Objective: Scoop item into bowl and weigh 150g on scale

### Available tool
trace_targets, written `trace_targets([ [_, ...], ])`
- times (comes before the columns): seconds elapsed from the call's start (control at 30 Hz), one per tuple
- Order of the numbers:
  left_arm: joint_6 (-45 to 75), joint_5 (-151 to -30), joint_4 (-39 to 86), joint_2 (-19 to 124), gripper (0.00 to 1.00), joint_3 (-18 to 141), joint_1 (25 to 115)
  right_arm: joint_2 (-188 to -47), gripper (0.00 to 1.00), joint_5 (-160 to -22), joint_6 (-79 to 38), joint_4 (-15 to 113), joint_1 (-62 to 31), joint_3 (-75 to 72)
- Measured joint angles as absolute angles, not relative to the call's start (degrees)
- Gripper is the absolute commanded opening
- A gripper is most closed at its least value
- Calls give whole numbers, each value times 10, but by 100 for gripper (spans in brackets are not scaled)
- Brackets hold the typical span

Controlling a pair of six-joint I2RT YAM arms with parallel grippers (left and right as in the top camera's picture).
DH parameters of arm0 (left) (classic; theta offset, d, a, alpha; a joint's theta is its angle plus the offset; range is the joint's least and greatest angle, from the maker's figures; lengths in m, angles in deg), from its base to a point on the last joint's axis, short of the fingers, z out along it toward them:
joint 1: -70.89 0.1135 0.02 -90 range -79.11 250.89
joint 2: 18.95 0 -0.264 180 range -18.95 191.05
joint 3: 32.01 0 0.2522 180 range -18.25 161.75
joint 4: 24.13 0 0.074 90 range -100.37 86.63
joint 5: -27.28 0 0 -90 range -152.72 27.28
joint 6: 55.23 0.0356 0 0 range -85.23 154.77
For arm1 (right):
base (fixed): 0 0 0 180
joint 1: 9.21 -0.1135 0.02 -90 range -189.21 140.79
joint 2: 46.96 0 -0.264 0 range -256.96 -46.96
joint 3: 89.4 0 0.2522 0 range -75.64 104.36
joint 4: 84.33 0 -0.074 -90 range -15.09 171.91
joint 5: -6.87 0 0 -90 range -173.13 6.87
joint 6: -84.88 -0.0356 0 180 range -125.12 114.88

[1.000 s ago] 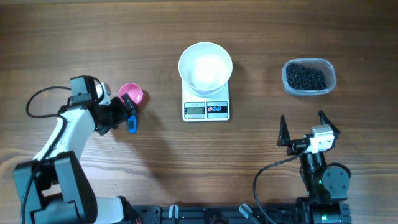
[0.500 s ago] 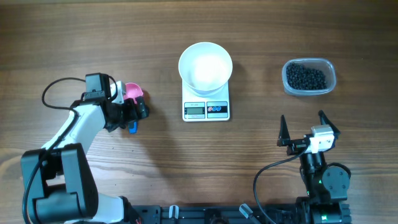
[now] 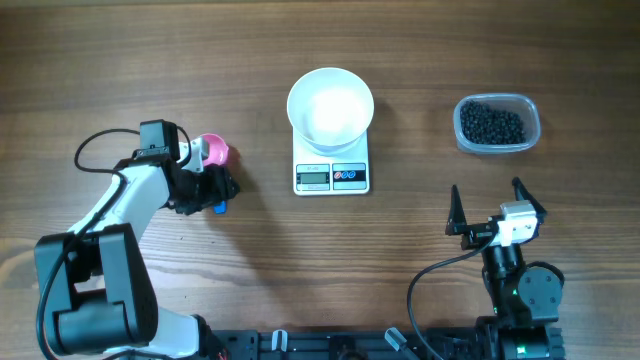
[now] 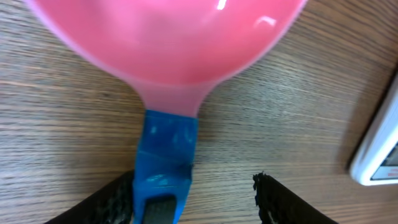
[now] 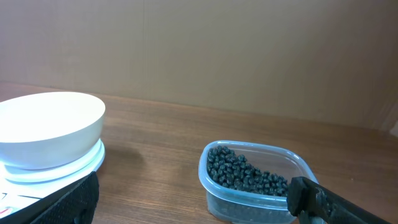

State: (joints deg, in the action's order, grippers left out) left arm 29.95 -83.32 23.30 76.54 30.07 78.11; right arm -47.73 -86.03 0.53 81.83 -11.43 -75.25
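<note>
1. Since a second ago the left arm has swung in toward the scale (image 3: pixel 331 172), and the left gripper (image 3: pixel 222 187) now sits over the scoop (image 3: pixel 213 150).
2. In the left wrist view its fingers (image 4: pixel 115 199) are apart, either side of the scoop's blue handle (image 4: pixel 163 155). One is close against it; the other stands off with bare wood between.
3. The right gripper (image 3: pixel 487 190) has not moved. Its fingers are spread wide, near the front edge.
4. The white bowl (image 3: pixel 330 105) stays on the scale. The black beans (image 3: pixel 492 124) are all in the clear tub (image 3: pixel 533 140), well to the right of the scale.
5. The scale's display and buttons are too small to read.
6. The surface (image 3: pixel 150 60) is dark, streaky wood grain. Behind it, the right wrist view shows a plain tan wall (image 5: pixel 249 50).
</note>
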Motion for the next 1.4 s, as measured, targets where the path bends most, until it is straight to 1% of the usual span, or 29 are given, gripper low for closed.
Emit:
trace_targets([
  [0.17, 323, -864, 228, 769, 65, 299, 781, -477, 100, -860, 5, 818, -114, -753],
  [0.23, 328, -871, 223, 770, 62, 298, 781, -477, 100, -860, 5, 818, -114, -753],
  [0.3, 330, -875, 215, 772, 54, 297, 781, -477, 100, -860, 5, 818, -114, -753],
  [0.43, 335, -879, 207, 775, 52, 295, 781, -477, 100, -860, 5, 818, -114, -753],
  [0.47, 336, -879, 206, 775, 48, 295, 781, -477, 100, -860, 5, 818, -114, -753],
  [0.5, 336, -879, 206, 775, 32, 295, 781, -477, 100, -860, 5, 818, -114, -753],
  [0.53, 338, -879, 204, 776, 27, 295, 781, -477, 100, -860, 5, 818, -114, -753],
  [0.67, 339, -879, 200, 778, 27, 292, 781, -477, 100, -860, 5, 819, -114, -753],
  [0.7, 339, -879, 198, 778, 24, 291, 781, -477, 100, -860, 5, 819, -114, -753],
  [0.77, 339, -879, 198, 778, 24, 291, 781, -477, 100, -860, 5, 818, -114, -753],
  [0.83, 339, -879, 197, 778, 17, 291, 781, -477, 100, -860, 5, 819, -114, -753],
  [0.87, 338, -880, 197, 778, 16, 291, 781, -477, 100, -860, 5, 818, -114, -753],
  [1.0, 339, -884, 195, 778, 18, 291, 781, -477, 100, -860, 5, 818, -114, -753],
  [1.07, 339, -892, 190, 778, 17, 291, 781, -477, 100, -860, 5, 819, -114, -753],
  [1.13, 339, -900, 185, 778, 13, 291, 781, -477, 100, -860, 5, 819, -114, -753],
  [1.2, 338, -910, 179, 778, 4, 290, 781, -477, 100, -860, 5, 818, -114, -753],
  [1.4, 339, -966, 158, 771, 4, 290, 781, -477, 100, -860, 5, 818, -114, -753],
])
